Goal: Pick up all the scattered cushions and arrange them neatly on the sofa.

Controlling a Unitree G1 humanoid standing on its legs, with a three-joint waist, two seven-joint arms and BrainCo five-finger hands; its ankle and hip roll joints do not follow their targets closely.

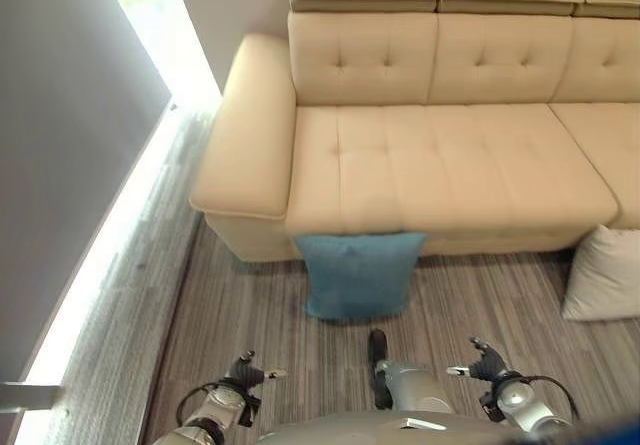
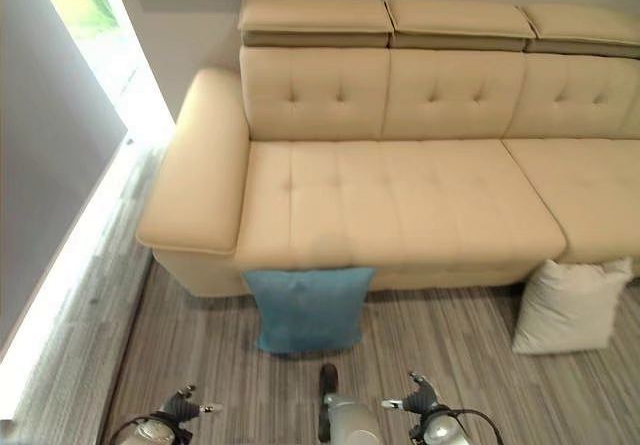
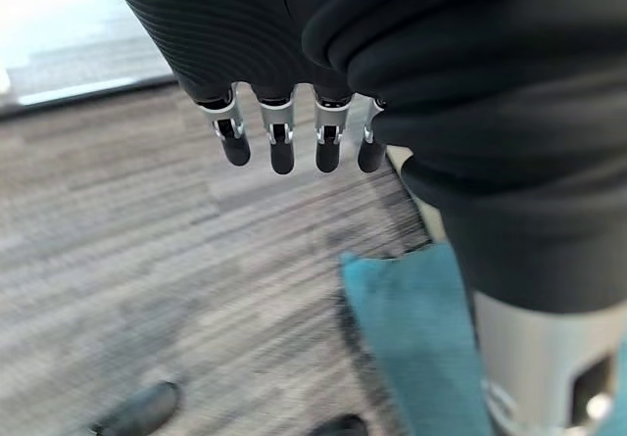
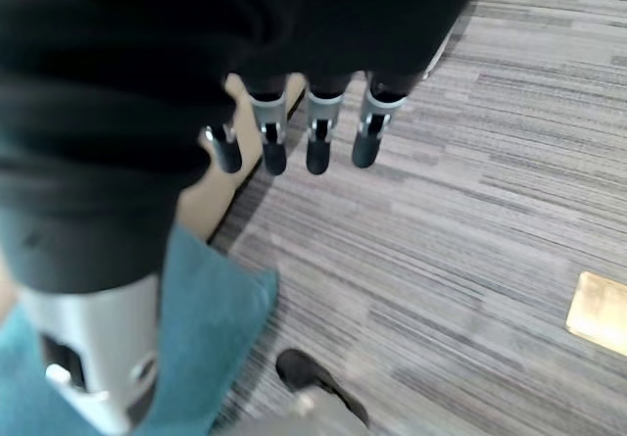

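A teal cushion stands on the floor, leaning against the front of the beige sofa below its left seat. A pale grey cushion rests on the floor at the right, against the sofa's front. My left hand hangs over the floor with its fingers straight and nothing in it; the teal cushion lies past it. My right hand hangs the same way, empty, with the teal cushion beside it.
The sofa's seats and its wide left armrest are bare. A grey wall with a bright strip of light along its foot runs down the left. A flat tan object lies on the striped grey floor.
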